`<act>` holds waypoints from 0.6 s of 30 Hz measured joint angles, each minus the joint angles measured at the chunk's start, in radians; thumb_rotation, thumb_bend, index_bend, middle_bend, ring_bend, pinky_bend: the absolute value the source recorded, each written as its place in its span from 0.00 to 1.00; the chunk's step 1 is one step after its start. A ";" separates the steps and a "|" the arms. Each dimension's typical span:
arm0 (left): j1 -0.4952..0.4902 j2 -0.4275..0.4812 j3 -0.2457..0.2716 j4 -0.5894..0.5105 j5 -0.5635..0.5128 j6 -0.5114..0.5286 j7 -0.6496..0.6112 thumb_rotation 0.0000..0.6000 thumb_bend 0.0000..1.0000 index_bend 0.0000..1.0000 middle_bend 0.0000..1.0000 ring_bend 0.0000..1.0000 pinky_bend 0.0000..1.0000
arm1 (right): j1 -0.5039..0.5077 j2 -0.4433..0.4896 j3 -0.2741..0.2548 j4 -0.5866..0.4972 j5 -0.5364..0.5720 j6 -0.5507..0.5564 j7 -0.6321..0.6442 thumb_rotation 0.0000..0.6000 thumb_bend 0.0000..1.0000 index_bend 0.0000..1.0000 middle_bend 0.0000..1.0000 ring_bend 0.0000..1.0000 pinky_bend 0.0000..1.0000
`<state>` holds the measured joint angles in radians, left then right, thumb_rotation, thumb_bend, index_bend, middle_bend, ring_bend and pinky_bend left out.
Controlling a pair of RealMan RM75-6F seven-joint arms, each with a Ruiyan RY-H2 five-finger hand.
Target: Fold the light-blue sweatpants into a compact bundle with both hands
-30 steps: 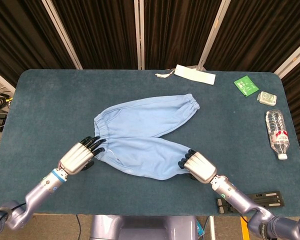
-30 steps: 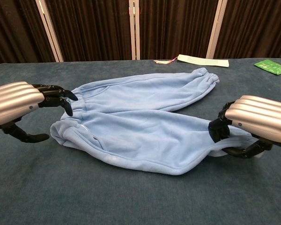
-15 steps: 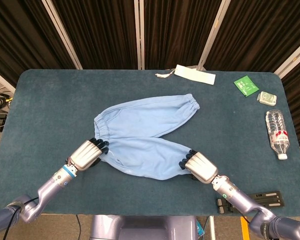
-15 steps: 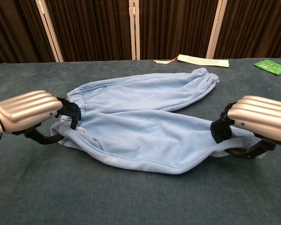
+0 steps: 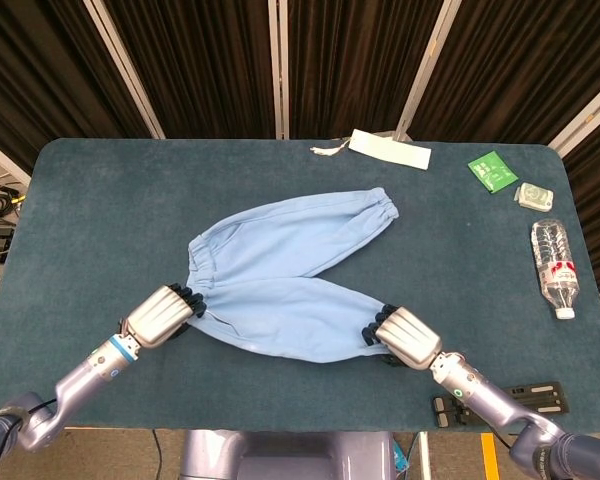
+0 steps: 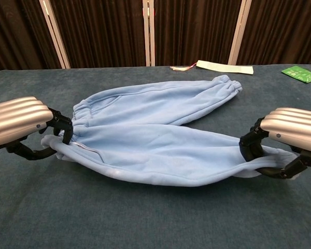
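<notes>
The light-blue sweatpants (image 5: 285, 270) (image 6: 155, 135) lie spread on the blue table, one leg reaching up-right to its cuff (image 5: 380, 205), the other stretched along the near side. My left hand (image 5: 160, 315) (image 6: 20, 122) grips the waistband corner at the near left. My right hand (image 5: 405, 338) (image 6: 290, 140) grips the near leg's cuff. The near leg hangs taut and slightly lifted between both hands.
At the table's far edge lies a white paper strip (image 5: 390, 150). On the right are a green packet (image 5: 492, 170), a small white item (image 5: 533, 195) and a lying plastic bottle (image 5: 553, 265). A black clamp (image 5: 520, 400) sits at the near-right edge.
My left hand closed on the waistband corner and drew it down-left. My right hand pulled the cuff slightly right, stretching the near leg taut.
</notes>
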<state>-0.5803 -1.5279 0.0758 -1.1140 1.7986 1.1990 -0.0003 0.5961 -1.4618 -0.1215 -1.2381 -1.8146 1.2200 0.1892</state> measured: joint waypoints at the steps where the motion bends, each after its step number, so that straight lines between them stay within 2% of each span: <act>1: 0.002 0.011 0.007 -0.005 0.007 0.010 -0.001 1.00 0.52 0.66 0.45 0.45 0.54 | 0.000 0.007 -0.003 -0.008 -0.001 0.000 0.007 1.00 0.54 0.67 0.64 0.53 0.42; 10: 0.025 0.131 0.079 -0.073 0.076 0.086 -0.005 1.00 0.53 0.66 0.45 0.45 0.54 | 0.012 0.122 -0.056 -0.145 -0.055 0.005 0.062 1.00 0.54 0.67 0.65 0.54 0.42; 18: 0.062 0.247 0.157 -0.183 0.127 0.131 0.001 1.00 0.53 0.66 0.45 0.45 0.54 | 0.016 0.164 -0.104 -0.232 -0.154 0.038 0.034 1.00 0.54 0.67 0.65 0.54 0.42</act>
<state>-0.5182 -1.2810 0.2325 -1.2974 1.9254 1.3304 0.0006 0.6123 -1.2978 -0.2257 -1.4702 -1.9685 1.2576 0.2234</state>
